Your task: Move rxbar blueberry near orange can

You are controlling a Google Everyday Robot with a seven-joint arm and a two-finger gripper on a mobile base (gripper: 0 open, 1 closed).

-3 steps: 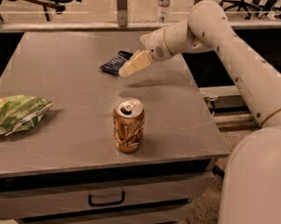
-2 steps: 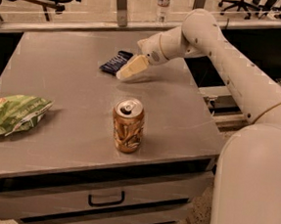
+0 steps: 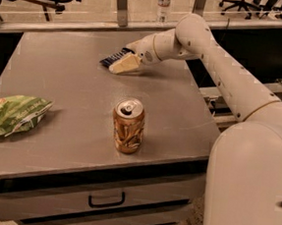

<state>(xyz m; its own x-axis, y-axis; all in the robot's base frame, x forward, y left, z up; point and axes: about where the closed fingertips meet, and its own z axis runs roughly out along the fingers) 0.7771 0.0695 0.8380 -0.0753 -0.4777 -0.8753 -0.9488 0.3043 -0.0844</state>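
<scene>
The rxbar blueberry (image 3: 109,59), a flat dark navy bar, lies on the grey table (image 3: 65,78) toward the far middle. My gripper (image 3: 124,63) is down at the bar's right end, covering part of it. The arm reaches in from the right. The orange can (image 3: 128,125) stands upright near the table's front edge, well in front of the bar and apart from the gripper.
A green chip bag (image 3: 10,114) lies at the table's left edge. A clear water bottle (image 3: 163,3) stands on the ledge behind the table. A drawer with a handle (image 3: 106,199) is below the tabletop. Office chairs stand in the background.
My gripper has shifted a little to the left, closer over the bar's right end. The bar has shifted slightly; the can and the chip bag have not visibly moved.
</scene>
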